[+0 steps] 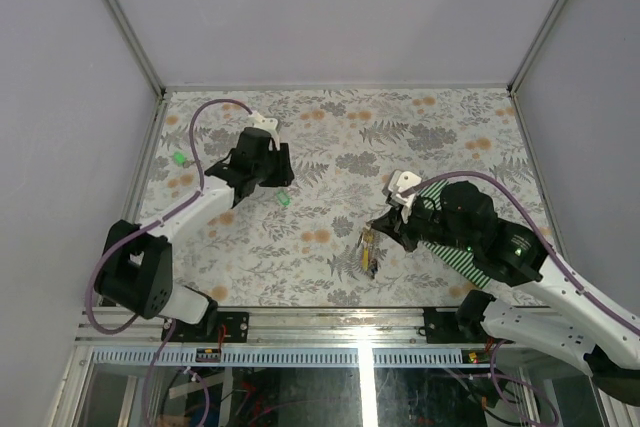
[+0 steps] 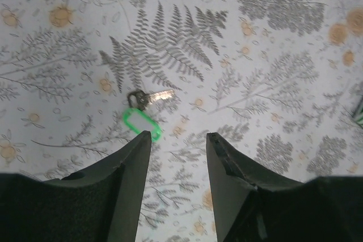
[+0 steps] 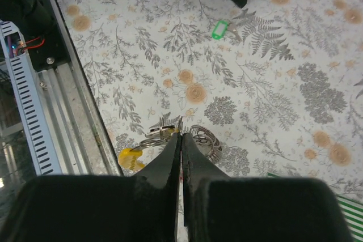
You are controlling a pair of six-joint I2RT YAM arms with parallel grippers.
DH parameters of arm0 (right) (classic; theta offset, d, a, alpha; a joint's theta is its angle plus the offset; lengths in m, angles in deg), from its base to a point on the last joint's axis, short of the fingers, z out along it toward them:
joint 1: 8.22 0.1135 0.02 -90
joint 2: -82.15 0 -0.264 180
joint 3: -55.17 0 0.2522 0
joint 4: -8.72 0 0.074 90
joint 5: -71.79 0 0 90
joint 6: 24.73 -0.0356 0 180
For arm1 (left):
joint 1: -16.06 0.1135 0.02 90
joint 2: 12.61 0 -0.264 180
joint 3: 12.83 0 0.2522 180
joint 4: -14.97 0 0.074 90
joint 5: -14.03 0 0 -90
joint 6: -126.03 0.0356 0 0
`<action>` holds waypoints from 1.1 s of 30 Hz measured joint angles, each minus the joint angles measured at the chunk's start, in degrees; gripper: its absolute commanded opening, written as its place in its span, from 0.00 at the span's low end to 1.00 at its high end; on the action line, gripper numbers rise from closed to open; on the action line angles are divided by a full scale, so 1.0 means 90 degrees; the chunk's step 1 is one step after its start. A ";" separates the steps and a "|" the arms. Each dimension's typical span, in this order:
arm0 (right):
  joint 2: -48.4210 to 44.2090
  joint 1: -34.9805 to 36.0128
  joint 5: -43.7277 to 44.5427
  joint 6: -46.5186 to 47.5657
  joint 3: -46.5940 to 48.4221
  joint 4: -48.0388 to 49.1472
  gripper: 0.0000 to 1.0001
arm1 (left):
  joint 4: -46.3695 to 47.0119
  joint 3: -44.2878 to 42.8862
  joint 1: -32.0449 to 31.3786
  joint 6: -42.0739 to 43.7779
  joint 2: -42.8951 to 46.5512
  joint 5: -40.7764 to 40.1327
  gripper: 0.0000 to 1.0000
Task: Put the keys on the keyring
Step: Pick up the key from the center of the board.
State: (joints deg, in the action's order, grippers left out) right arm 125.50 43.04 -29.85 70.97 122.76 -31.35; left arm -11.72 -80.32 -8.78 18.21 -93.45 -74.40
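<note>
Green plastic marks the loose keys. One green tag [image 1: 180,158] lies far left near the wall, and a green-tagged key [image 2: 142,124] lies on the flowered tablecloth [image 1: 330,137], just ahead of the left gripper [image 2: 178,140]. The left wrist view shows what the overhead cannot: the tag is a hollow rounded oblong, with a small silvery key blade angled off its upper end, close to the tip of the gripper's left finger. That gripper's jaws stand partly apart with nothing between them.

Further right, near the table's front edge, is the keyring [image 1: 368,247] — thin silvery wire loops bunched together. A yellow tag [image 3: 131,158] sits at its side, seen most clearly from the right wrist. The right gripper [image 3: 180,137] is pinched fully closed, its tips on the keyring's wire. Right of that lies a green-and-white striped mat [image 1: 462,259] — mostly hidden under the arm.
</note>
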 measured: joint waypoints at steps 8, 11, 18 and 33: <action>0.0075 0.0000 -0.0398 -0.0442 -0.0015 -0.0007 0.00 | -0.0005 -0.0272 0.0697 0.0627 -0.0925 0.0580 0.38; 0.0090 0.0000 -0.0505 -0.0542 -0.0058 0.0005 0.00 | -0.0041 -0.0447 0.0816 0.0862 -0.1350 0.0736 0.36; 0.0095 0.0000 -0.0644 -0.0622 -0.0131 0.0002 0.00 | -0.0148 -0.0743 0.0891 0.1333 -0.1953 0.0899 0.36; 0.0151 0.0000 -0.0755 -0.0639 -0.0160 0.0000 0.00 | -0.0646 -0.1154 0.0906 0.1887 -0.2429 0.0933 0.39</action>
State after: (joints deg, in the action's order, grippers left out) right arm 126.86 43.04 -36.65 65.22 121.32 -31.35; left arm -17.53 -90.70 -0.63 35.19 -115.31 -66.01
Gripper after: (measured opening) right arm 0.010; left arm 0.390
